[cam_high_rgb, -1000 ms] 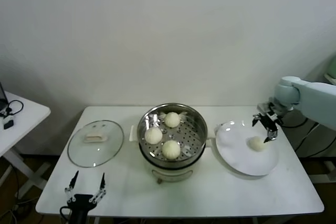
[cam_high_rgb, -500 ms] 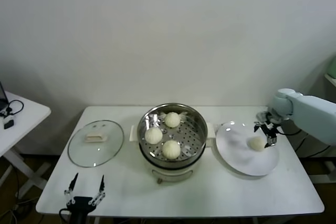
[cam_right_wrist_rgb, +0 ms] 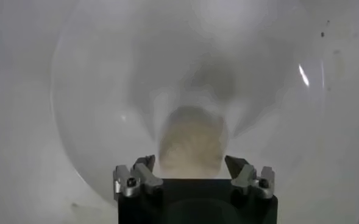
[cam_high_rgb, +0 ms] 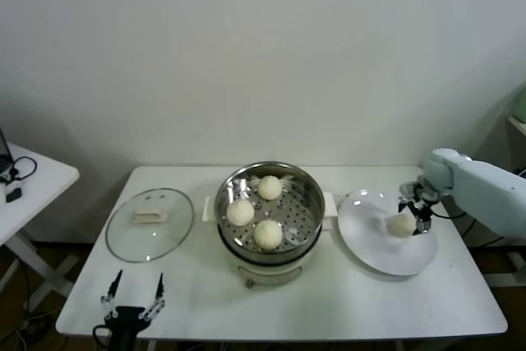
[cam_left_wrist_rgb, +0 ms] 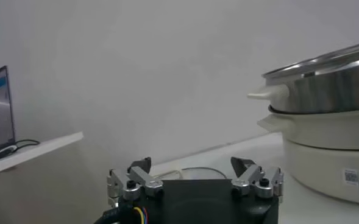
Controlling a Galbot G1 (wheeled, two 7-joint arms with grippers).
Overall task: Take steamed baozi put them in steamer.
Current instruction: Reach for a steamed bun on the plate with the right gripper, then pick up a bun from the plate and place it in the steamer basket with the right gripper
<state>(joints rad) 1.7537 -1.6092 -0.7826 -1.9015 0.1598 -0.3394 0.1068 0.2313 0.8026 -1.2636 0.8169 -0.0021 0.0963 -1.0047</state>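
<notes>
Three steamed baozi (cam_high_rgb: 268,234) lie on the perforated floor of the steel steamer (cam_high_rgb: 308,182) at the table's middle. A fourth baozi (cam_high_rgb: 401,224) rests on the white plate (cam_high_rgb: 374,248) to the right. My right gripper (cam_high_rgb: 415,213) is down over that bun. In the right wrist view its fingers (cam_right_wrist_rgb: 145,164) stand on either side of the baozi (cam_right_wrist_rgb: 192,143), open, with a small gap on each side. My left gripper (cam_high_rgb: 133,285) hangs open and empty at the table's front left edge, and the left wrist view shows the steamer (cam_left_wrist_rgb: 325,76) well off to its side.
A round glass lid (cam_high_rgb: 149,223) with a white handle lies flat to the left of the steamer. A small white side table (cam_high_rgb: 33,182) stands at the far left. The steamer sits on a white cooker base (cam_left_wrist_rgb: 331,158).
My right gripper has come down and slightly inward onto the plate's baozi, and its fingers have narrowed around it. The left arm has not moved.
</notes>
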